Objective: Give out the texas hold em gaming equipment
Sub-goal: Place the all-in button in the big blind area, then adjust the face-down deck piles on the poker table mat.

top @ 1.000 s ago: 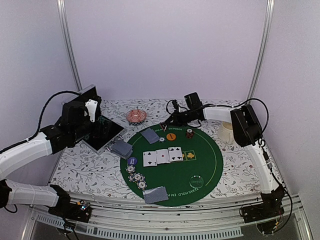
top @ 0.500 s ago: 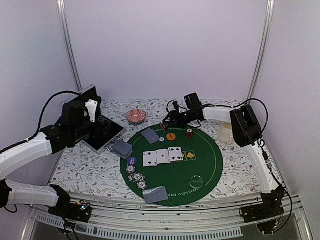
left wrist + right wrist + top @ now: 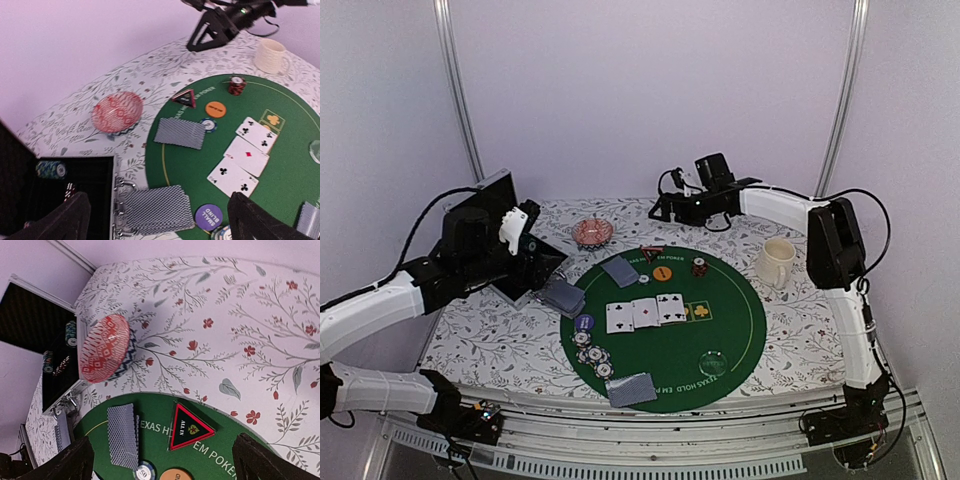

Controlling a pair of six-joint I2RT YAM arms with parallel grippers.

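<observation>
Green mat [image 3: 155,407], lower centre: "TEXAS H… EM POKE" along rim.
Triangular marker [image 3: 189,428]: "ALL IN".
Purple disc [image 3: 209,216], lower centre: "SMALL BLIND".
Chip [image 3: 144,471], bottom edge: "50".

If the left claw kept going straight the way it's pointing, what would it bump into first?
Most likely the pile of playing cards with grey-blue backs, on the mat near the "TEXAS" lettering. It sits right ahead of the open left claw. Depth is hard to judge, though.
</observation>
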